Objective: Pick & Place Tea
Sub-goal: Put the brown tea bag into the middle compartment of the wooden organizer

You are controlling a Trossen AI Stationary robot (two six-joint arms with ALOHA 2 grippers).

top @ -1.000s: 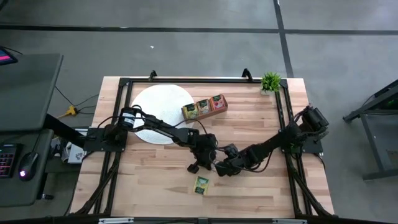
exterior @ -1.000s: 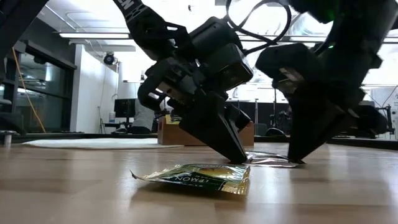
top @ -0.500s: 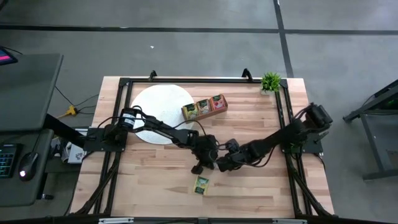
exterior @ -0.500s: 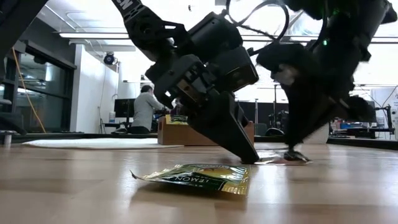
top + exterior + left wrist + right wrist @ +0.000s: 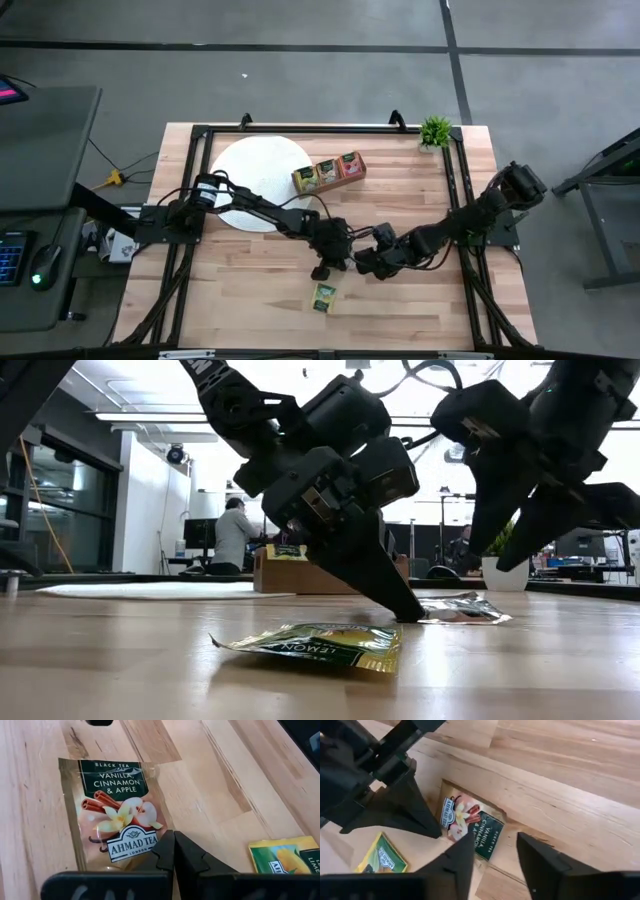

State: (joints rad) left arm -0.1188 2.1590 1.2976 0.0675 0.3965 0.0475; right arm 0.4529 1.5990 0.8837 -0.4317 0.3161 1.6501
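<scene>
Two loose tea packets lie on the wooden table (image 5: 240,290), and the pictures show only one of them whole. Starting at the left of the high view, a white round mat (image 5: 255,180) lies on the table, partly covered by the left arm that reaches across it. Just right of the mat stands the brown wooden tray (image 5: 329,172) with three compartments; each holds tea packets, one yellowish, one green, one pink-red, but how many are stacked in each cannot be made out.

Further right, near the table's middle, the left gripper (image 5: 324,268) stands with its fingers (image 5: 176,856) pressed together, their tips down on the edge of the vanilla, cinnamon and apple packet (image 5: 116,816); the packet lies flat on the wood, and from above the gripper hides it almost entirely. Just in front of it, nearer the table's front edge, lies the yellow-green lemon packet (image 5: 323,297), cut off at the picture's edge in the left wrist view.

Right of the left gripper, the right gripper (image 5: 366,264) hangs above the table with its fingers (image 5: 538,860) spread apart, holding nothing. At the far right corner stands one small potted plant (image 5: 435,131).
</scene>
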